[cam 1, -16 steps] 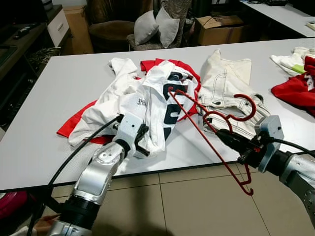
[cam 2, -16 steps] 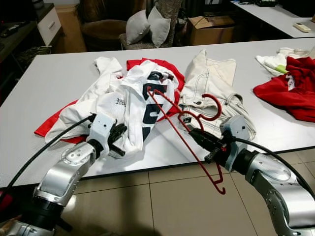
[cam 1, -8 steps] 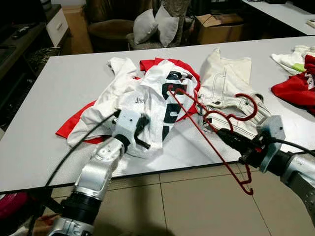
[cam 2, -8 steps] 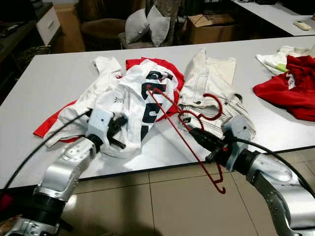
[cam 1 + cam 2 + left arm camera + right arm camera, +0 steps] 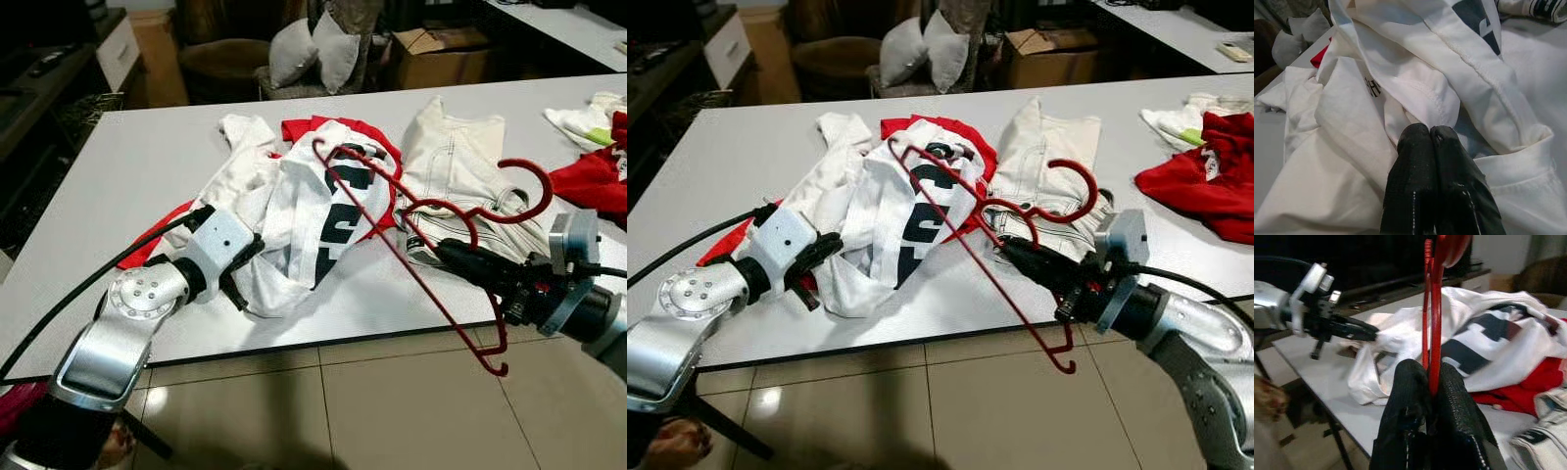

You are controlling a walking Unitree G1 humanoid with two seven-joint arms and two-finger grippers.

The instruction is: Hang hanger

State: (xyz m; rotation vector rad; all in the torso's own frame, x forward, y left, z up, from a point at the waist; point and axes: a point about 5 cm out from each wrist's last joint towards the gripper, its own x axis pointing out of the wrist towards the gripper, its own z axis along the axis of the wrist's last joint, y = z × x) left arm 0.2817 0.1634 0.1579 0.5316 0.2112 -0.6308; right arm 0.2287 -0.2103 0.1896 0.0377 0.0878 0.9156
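A red wire hanger is held by its shoulder bar in my right gripper, which is shut on it above the table's front edge. Its hook points right, one end hangs over the floor, and the other end reaches above the white shirt with dark blue lettering. In the right wrist view the hanger stands between the fingertips of the right gripper. My left gripper is shut on the shirt's near left edge; the left wrist view shows that gripper with its fingers together on the shirt's white fabric.
A red garment lies under the shirt, with cream jeans to its right on the white table. More red and white clothes lie far right. Cushions and a cardboard box stand behind; tiled floor lies in front.
My right gripper has lifted the hanger and swung its far end up over the shirt. My left gripper has drawn the shirt's edge to the left, stretching the fabric.
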